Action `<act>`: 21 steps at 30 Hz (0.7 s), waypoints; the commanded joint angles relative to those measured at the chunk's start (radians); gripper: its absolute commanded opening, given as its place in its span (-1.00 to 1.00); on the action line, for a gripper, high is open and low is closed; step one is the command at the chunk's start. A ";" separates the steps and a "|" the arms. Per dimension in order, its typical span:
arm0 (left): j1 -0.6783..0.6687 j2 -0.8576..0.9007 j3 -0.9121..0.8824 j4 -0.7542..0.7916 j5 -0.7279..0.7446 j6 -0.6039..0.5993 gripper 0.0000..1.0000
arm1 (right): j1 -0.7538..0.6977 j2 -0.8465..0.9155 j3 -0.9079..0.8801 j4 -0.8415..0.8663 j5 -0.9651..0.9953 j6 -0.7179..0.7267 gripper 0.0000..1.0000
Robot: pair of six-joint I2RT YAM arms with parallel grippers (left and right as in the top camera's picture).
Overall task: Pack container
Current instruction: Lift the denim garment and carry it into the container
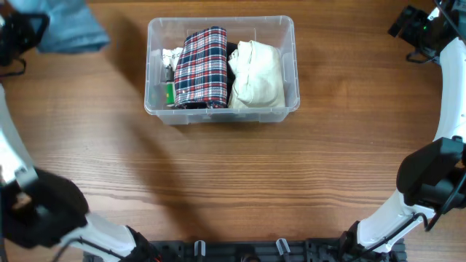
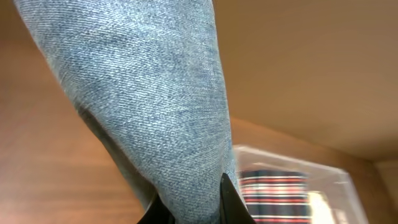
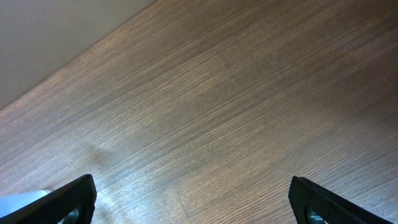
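Denim garment [image 2: 143, 93]: pinched between the left gripper [image 2: 189, 210] fingers, held near the table's [image 1: 233, 182] far-left corner, well apart from the bin.
Container [image 1: 295, 73]: far centre of the table, holding a plaid cloth [image 1: 202, 67], a cream cloth [image 1: 256, 74] and small items [image 1: 170, 91] at its left end.
Right gripper [image 3: 196, 202]: fingers spread wide, empty, over bare wood.
Progress: probably late in the packing; the denim is not yet in.

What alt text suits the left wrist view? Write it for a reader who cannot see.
A blue denim cloth, pinched in the left gripper at the bottom edge, fills about a third of the frame. At lower right, the clear container holds a plaid cloth, on a wooden table.
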 commanded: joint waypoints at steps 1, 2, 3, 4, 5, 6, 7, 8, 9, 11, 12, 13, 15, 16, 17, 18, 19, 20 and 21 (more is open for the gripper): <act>-0.124 -0.103 0.040 0.016 0.100 -0.114 -0.92 | 0.002 -0.011 -0.005 0.005 0.010 0.002 1.00; -0.152 -0.108 0.040 0.016 0.113 -0.118 -0.92 | 0.002 -0.011 -0.005 0.005 0.010 0.002 1.00; -0.174 -0.108 0.040 0.016 0.124 -0.119 -0.92 | 0.002 -0.011 -0.005 0.005 0.010 0.002 1.00; -0.213 -0.108 0.040 0.015 0.132 -0.138 -0.92 | 0.002 -0.011 -0.005 0.005 0.010 0.002 0.99; -0.242 -0.107 0.040 0.015 0.132 -0.148 -0.92 | 0.002 -0.011 -0.005 0.005 0.010 0.001 1.00; -0.273 -0.100 0.040 0.014 0.131 -0.147 -0.92 | 0.002 -0.011 -0.005 0.005 0.010 0.002 1.00; -0.301 -0.096 0.040 0.014 0.131 -0.148 -0.92 | 0.002 -0.011 -0.005 0.005 0.010 0.001 0.99; -0.353 -0.080 0.040 0.012 0.099 -0.187 -0.92 | 0.002 -0.011 -0.005 0.005 0.010 0.002 0.99; -0.375 -0.074 0.040 0.008 0.078 -0.216 -0.92 | 0.002 -0.011 -0.005 0.005 0.010 0.002 1.00; -0.413 -0.056 0.040 -0.013 0.054 -0.246 -0.92 | 0.002 -0.011 -0.005 0.005 0.010 0.002 0.99; -0.430 -0.046 0.040 -0.028 0.052 -0.247 -0.92 | 0.002 -0.011 -0.005 0.005 0.010 0.002 0.99; -0.447 -0.036 0.040 -0.049 0.052 -0.247 -0.92 | 0.002 -0.011 -0.005 0.005 0.010 0.002 1.00; -0.466 -0.023 0.040 -0.079 0.052 -0.247 -0.92 | 0.002 -0.011 -0.005 0.005 0.010 0.002 1.00; -0.476 -0.012 0.039 -0.098 0.052 -0.247 -0.92 | 0.002 -0.011 -0.005 0.005 0.010 0.002 0.99; -0.483 -0.002 0.039 -0.115 0.052 -0.247 -0.92 | 0.002 -0.011 -0.005 0.006 0.010 0.001 0.99; -0.487 0.006 0.039 -0.126 0.052 -0.247 -0.92 | 0.002 -0.011 -0.005 0.005 0.010 0.001 0.99; -0.491 0.019 0.039 -0.142 0.052 -0.246 -0.92 | 0.002 -0.011 -0.005 0.005 0.010 0.002 0.99; -0.495 0.030 0.039 -0.151 0.052 -0.246 -0.92 | 0.002 -0.011 -0.005 0.005 0.010 0.002 0.99; -0.498 0.039 0.039 -0.161 0.052 -0.246 -0.92 | 0.002 -0.011 -0.005 0.005 0.010 0.001 0.99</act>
